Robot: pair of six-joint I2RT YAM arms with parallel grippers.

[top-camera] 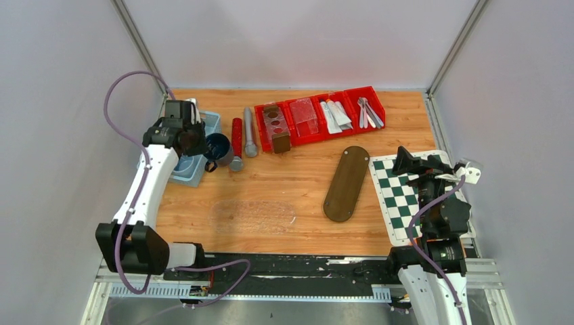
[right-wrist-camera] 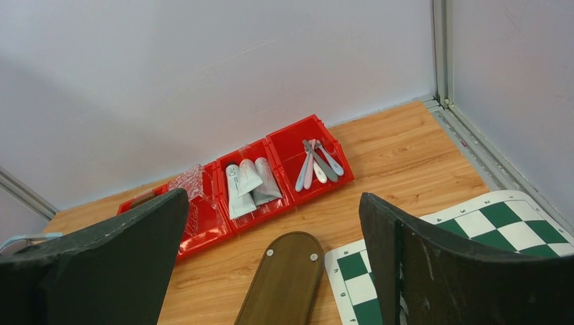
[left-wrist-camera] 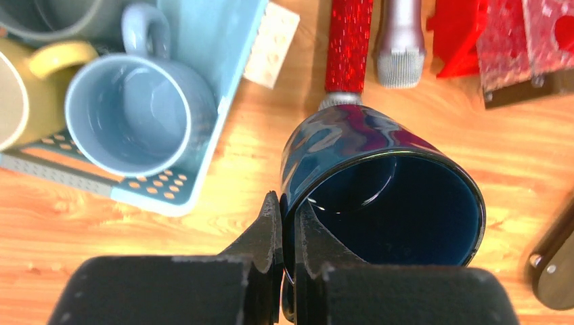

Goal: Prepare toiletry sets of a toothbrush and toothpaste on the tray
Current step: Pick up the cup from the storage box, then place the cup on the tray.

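Toothpastes left of toothbrushes; tray before both.

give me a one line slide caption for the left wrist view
Left end effector pinches the rim of a dark blue mug beside a pale blue rack holding other mugs.

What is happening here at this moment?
The left gripper is shut on the rim of a dark blue mug beside the pale blue rack. The right gripper hangs open and empty over the checkered mat. The toothbrushes and toothpaste tubes lie in the red bins; the brown oval tray is bare.
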